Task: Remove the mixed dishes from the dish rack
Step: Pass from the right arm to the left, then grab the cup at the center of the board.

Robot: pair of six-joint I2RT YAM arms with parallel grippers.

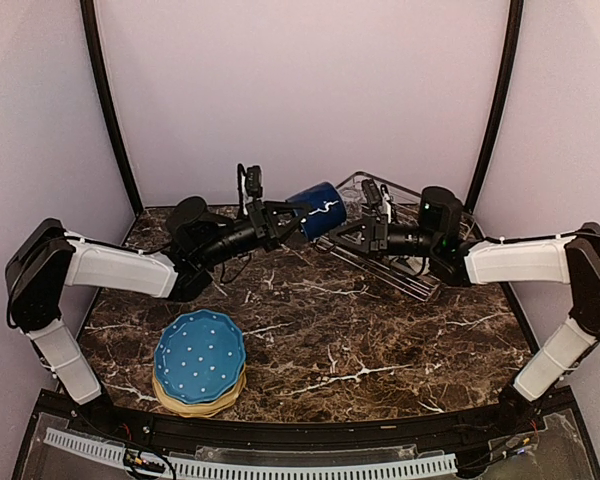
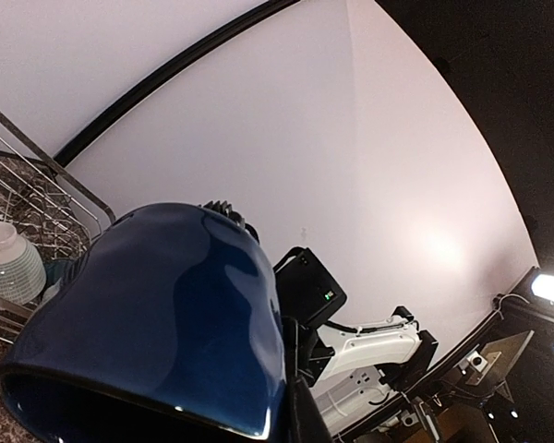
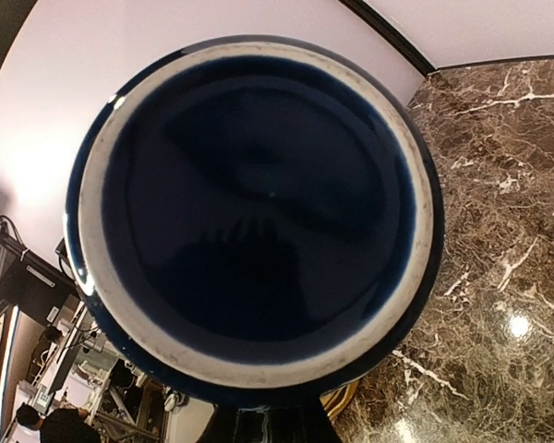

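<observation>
mug (image 1: pixel 315 208): glossy navy | top plate (image 1: pixel 199 356): blue, white dots | table (image 1: pixel 380 330): brown marble, white veins

The right arm (image 1: pixel 510 262) and navy mug (image 1: pixel 315 207) hide much of the dish rack (image 1: pixel 408 285)

Left arm (image 1: pixel 110 268) and right arm (image 1: pixel 520 262) are the same build. Long links have smooth white shells, with rounded black housings at each joint. Forearm sections are black and tubular. Left gripper (image 1: pixel 288 215) and right gripper (image 1: pixel 358 228) are all black and angular. A thin black cable (image 1: pixel 242 180) loops off the left wrist, with more black wiring under that forearm. Green LEDs (image 1: pixel 442 240) are lit on the right arm's black housing. The left wrist view shows a boxy black module (image 2: pixel 309 286) with a green light, and a white link behind it.
</observation>
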